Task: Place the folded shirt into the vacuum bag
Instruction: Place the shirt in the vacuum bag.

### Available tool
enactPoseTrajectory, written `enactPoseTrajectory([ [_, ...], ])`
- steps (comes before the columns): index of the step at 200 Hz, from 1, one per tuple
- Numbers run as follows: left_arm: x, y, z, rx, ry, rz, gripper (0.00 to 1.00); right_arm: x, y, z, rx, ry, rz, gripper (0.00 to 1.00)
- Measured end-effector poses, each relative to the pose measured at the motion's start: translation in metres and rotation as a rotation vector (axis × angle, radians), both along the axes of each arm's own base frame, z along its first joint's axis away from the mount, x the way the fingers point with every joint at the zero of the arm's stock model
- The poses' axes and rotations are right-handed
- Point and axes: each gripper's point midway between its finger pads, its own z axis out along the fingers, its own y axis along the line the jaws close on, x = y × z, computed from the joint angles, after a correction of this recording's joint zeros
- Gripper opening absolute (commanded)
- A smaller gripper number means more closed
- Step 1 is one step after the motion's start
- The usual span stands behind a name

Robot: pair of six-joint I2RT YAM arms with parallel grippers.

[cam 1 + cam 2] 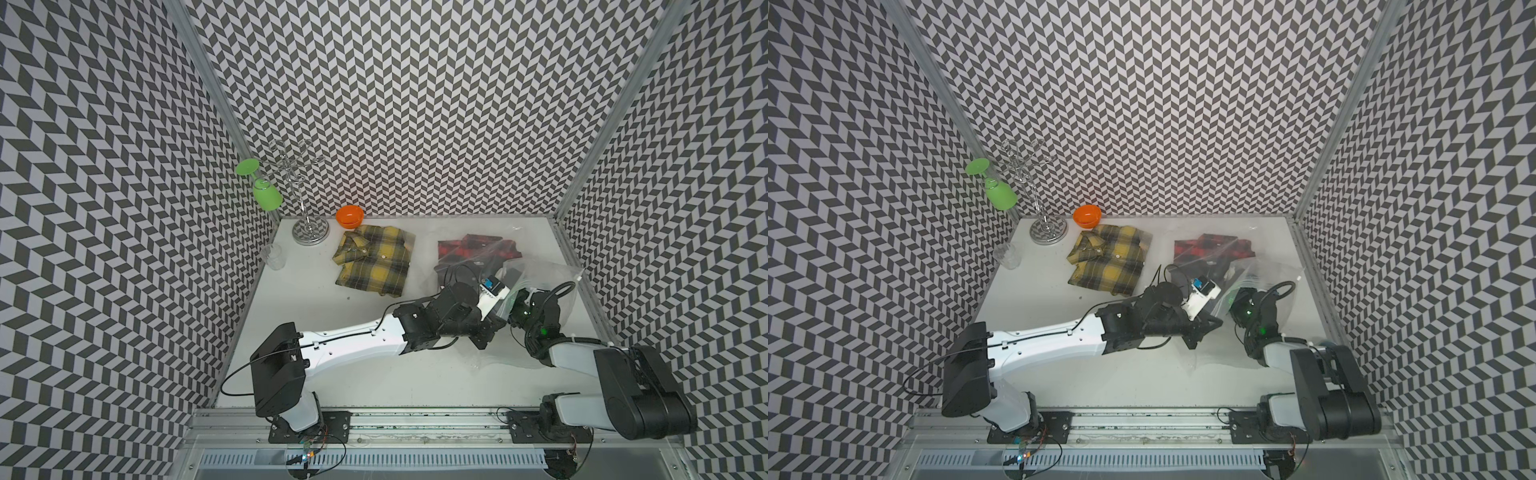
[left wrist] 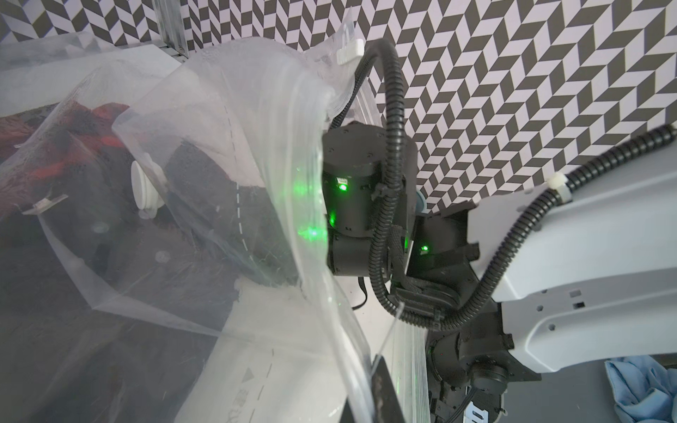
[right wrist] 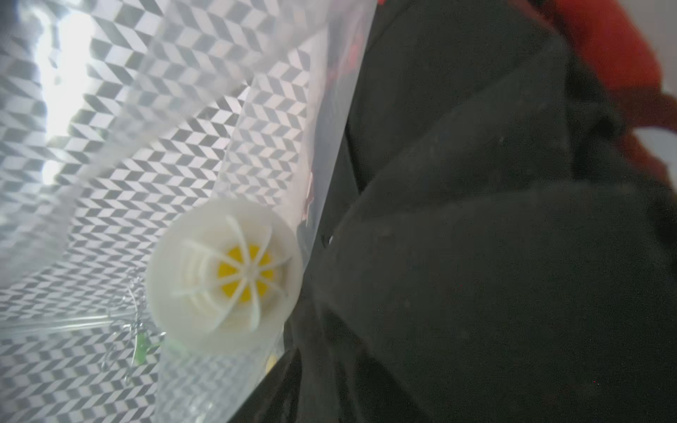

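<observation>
The clear vacuum bag [image 1: 540,274] [image 1: 1281,266] lies at the table's back right with its mouth lifted toward the arms. A red-and-black plaid shirt [image 1: 469,249] [image 1: 1208,249] sits inside it, beyond the round white valve [image 2: 146,190] [image 3: 223,274]. A folded yellow plaid shirt [image 1: 376,259] [image 1: 1111,259] lies on the table to the bag's left, outside it. My left gripper [image 1: 500,318] [image 2: 381,388] is shut on the bag's mouth edge and holds it up. My right gripper [image 1: 515,282] reaches inside the bag over dark cloth, and its fingers are hidden behind the plastic.
An orange bowl [image 1: 350,216] stands behind the yellow shirt. A wire glass rack [image 1: 309,232] with a hanging green glass [image 1: 268,197] stands at the back left, and a clear cup [image 1: 272,255] near the left wall. The bag's white zip slider [image 2: 350,51] sits by the right arm's cable.
</observation>
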Motion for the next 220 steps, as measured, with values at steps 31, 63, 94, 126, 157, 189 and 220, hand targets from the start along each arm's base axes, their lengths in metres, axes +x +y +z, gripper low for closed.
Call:
enactPoseTrajectory([
  [31,-0.001,-0.006,-0.005,0.007,0.012,-0.018,0.0,-0.026,0.014,-0.014,0.019,0.057,0.042,0.59],
  [63,-0.002,-0.013,-0.002,0.001,0.007,-0.033,0.0,-0.031,0.032,-0.027,0.038,0.101,0.089,0.52],
  [94,-0.008,-0.015,0.0,0.003,-0.005,-0.049,0.0,-0.021,0.037,-0.045,0.083,0.144,0.071,0.35],
  [126,-0.018,-0.017,-0.003,0.017,-0.006,-0.071,0.0,0.012,0.038,-0.036,0.089,0.113,0.033,0.31],
  [157,-0.024,-0.013,-0.008,0.027,0.0,-0.083,0.0,0.054,0.036,-0.002,0.076,0.004,-0.014,0.31],
  [189,-0.027,-0.007,-0.008,0.028,0.0,-0.087,0.0,0.08,0.033,0.01,0.057,-0.045,-0.041,0.33],
  [220,-0.02,-0.003,-0.007,0.029,0.0,-0.071,0.0,0.068,0.029,-0.017,0.048,0.005,-0.044,0.47],
])
